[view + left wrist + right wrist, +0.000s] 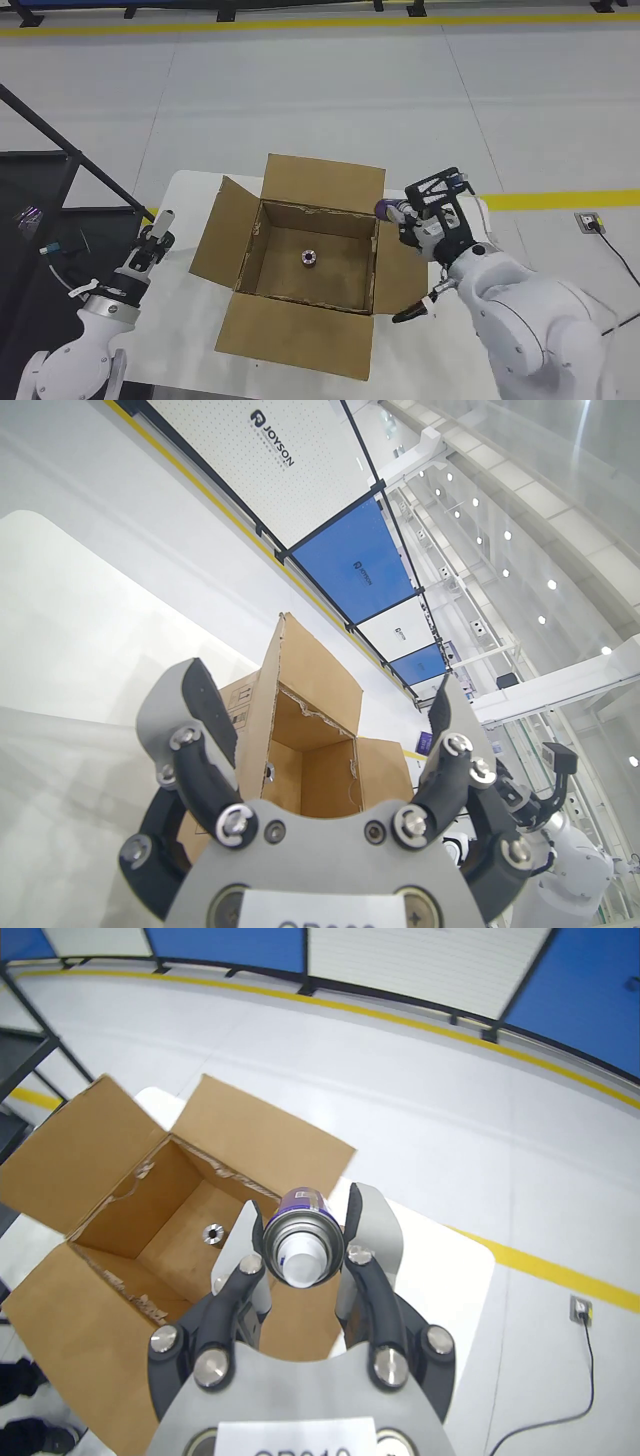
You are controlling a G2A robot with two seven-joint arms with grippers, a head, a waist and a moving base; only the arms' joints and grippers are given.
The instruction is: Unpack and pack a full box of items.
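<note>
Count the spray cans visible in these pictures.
1. One spray can is clamped in the right gripper near the cardboard box rim; a small metal cylinder stands on the box's floor. The box walls may hide others.

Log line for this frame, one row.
right gripper: shut on purple spray can, at cardboard box rim | left gripper: open, beside box | box: flaps open, small metal cylinder inside

A white table [188,315] with rounded corners is seen on a pale grey floor [330,90] marked with yellow lines [300,22]. A black metal frame [60,150] is placed just beside the table. A floor socket [588,221] is set near one line. Blue and white panels [360,570] are lined up behind, under rows of ceiling lights [550,584].
</note>
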